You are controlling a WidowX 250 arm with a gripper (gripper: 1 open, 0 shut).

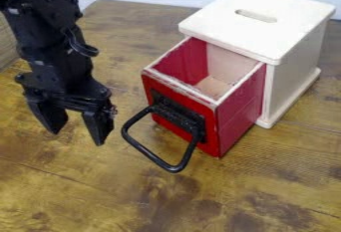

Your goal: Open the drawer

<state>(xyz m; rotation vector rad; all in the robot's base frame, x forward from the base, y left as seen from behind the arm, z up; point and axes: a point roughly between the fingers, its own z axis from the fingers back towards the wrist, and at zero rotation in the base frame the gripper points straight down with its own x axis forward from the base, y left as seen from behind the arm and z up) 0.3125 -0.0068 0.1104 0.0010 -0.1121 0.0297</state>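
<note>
The red drawer (213, 102) stands pulled partway out of the pale wooden housing (273, 37), showing its pale wood inside. On its black front plate (177, 116) hangs a large black loop handle (158, 143) that juts out above the table. My black gripper (74, 124) hangs left of the handle, fingers pointing down at the tabletop and spread open with nothing between them. Its right finger (99, 124) is a short gap from the handle's left end, not touching it.
The worn wooden table (253, 191) stretches in front and to the left. The housing has a slot (256, 16) in its top. A pale wall runs behind the table's far edge.
</note>
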